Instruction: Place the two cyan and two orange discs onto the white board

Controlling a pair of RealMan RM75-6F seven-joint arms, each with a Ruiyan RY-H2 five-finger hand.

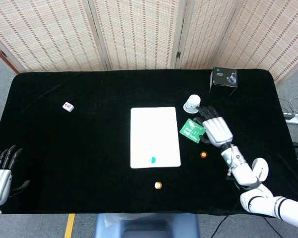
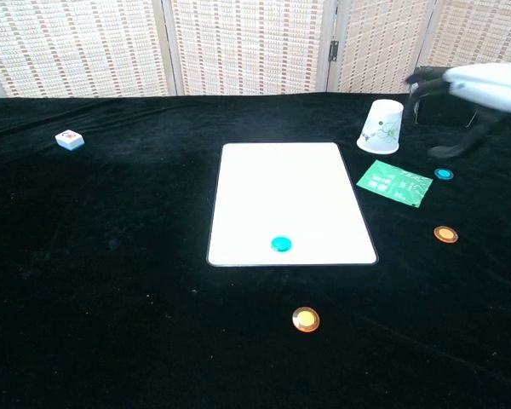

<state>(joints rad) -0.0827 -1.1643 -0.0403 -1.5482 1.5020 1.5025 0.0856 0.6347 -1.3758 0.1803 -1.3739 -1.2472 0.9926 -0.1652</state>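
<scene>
Black cloth covers the table (image 1: 79, 163), with woven folding screens (image 1: 139, 32) behind. On the white board (image 1: 154, 131) one cyan disc (image 1: 152, 160) lies near the front edge; the other cyan disc (image 2: 444, 174) and both orange discs (image 1: 203, 154) (image 1: 158, 185) lie on the cloth. Right hand (image 1: 216, 130) hovers above the far cyan disc, fingers spread, holding nothing. Left hand (image 1: 0, 173) rests at the table's near-left corner, fingers apart and empty.

Two cyan discs (image 2: 280, 244) (image 2: 444, 174), two orange discs (image 2: 305, 319) (image 2: 445, 233), one white board (image 2: 281, 187), one paper cup (image 2: 381, 127), one black box (image 1: 224, 78).
</scene>
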